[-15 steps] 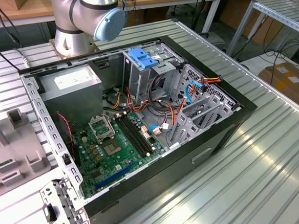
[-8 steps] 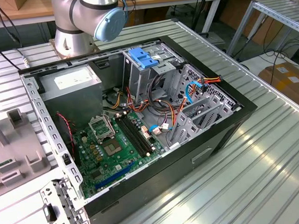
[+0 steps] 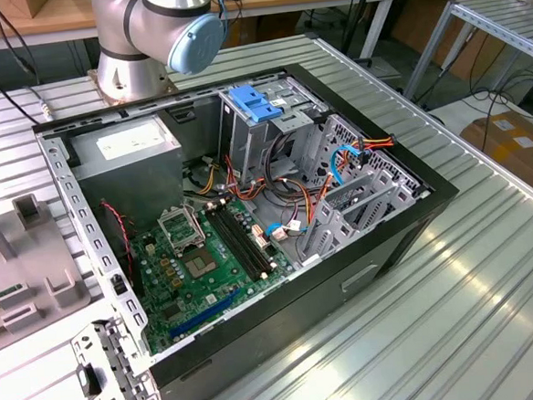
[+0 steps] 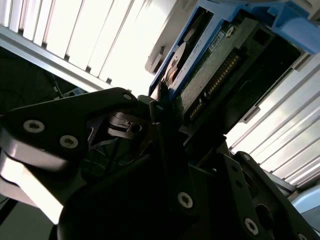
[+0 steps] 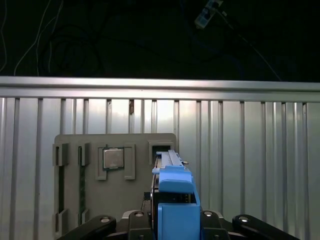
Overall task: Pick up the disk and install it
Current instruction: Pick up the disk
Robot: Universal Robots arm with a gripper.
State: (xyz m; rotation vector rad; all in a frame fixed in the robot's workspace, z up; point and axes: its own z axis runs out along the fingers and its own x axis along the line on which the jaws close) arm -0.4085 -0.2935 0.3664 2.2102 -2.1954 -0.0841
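The ribbed metal tabletop (image 3: pixel 491 267) carries an open computer case (image 3: pixel 363 276) lying on its side, with the motherboard (image 3: pixel 197 260) exposed. The arm base (image 3: pixel 158 29) stands just behind the case. At the exterior view's left, a grey fixture tray (image 3: pixel 24 263) rests on the tabletop beside the case.

In the first wrist view, the hand (image 5: pixel 172 220) is clamped on the disk (image 5: pixel 175 200). The disk stands edge-on between the fingers above the tray, its blue carrier rails facing the camera. A processor chip (image 5: pixel 113 158) sits in a tray recess beside the disk.
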